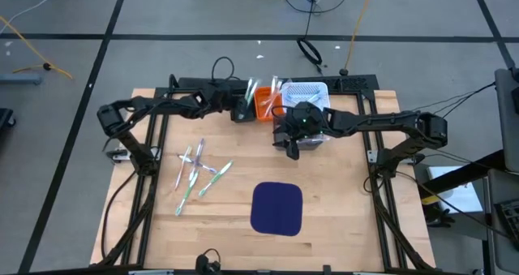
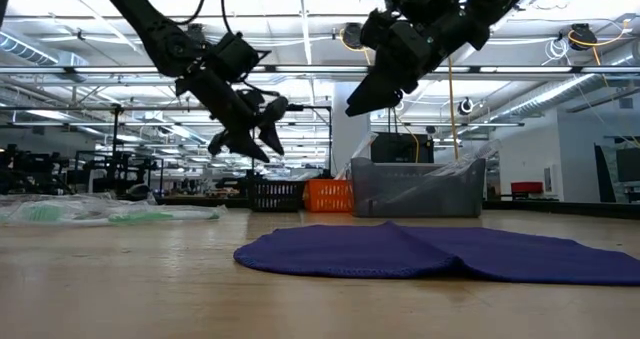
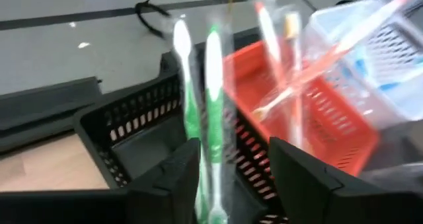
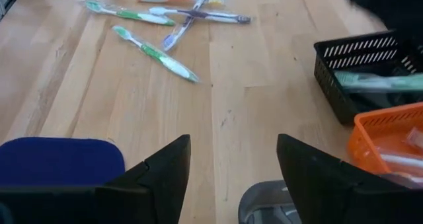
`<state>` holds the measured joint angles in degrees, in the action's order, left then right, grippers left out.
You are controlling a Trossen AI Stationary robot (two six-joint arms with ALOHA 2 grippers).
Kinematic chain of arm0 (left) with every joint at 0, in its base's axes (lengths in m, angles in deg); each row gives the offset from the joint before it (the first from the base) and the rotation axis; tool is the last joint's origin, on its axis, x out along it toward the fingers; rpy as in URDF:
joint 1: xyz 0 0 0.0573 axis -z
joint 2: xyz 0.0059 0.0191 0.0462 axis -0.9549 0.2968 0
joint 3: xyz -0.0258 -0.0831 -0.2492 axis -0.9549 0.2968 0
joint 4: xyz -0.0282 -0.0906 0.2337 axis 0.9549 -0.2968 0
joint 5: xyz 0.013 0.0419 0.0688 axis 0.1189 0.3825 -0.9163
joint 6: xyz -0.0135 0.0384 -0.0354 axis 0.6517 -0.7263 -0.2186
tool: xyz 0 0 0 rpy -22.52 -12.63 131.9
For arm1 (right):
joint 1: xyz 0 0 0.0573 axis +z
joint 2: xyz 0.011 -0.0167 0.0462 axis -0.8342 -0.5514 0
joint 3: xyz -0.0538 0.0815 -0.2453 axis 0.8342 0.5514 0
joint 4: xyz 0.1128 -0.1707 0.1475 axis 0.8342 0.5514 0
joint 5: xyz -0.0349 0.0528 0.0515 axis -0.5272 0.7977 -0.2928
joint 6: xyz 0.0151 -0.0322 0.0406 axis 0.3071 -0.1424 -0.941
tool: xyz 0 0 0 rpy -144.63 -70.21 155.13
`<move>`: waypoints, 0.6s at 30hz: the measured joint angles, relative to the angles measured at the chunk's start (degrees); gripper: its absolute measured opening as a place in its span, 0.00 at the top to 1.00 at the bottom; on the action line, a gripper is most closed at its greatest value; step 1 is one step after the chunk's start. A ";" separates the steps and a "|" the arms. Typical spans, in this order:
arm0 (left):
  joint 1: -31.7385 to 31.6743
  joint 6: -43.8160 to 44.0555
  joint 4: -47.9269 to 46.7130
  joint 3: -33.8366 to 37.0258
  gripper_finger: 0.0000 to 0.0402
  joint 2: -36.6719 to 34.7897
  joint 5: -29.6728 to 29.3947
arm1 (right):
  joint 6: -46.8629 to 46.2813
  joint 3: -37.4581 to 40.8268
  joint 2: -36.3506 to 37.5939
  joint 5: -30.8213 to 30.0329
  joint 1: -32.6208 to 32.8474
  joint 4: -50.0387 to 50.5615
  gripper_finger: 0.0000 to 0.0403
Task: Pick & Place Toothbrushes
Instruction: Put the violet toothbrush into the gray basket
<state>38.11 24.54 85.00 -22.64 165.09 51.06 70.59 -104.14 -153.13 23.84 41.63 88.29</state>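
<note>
Toothbrushes (image 1: 197, 174) lie scattered on the table's left half in the high view, several left to move, while others already stand in the orange bin (image 1: 266, 103). Low view: both arms hang behind the blue mat (image 2: 440, 254). Left wrist view: the left gripper (image 3: 228, 178) opens over the green toothbrushes in the black bin (image 3: 129, 135). Right wrist view: the right gripper (image 4: 232, 164) is partly open, empty.
</note>
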 joint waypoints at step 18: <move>14.52 -23.46 -45.87 -0.02 0.60 -14.57 13.61 | -1.45 1.68 0.28 0.04 0.35 -1.99 0.47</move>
<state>52.64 1.08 39.13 -22.66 150.51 64.67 69.15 -102.46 -152.85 23.88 41.98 86.30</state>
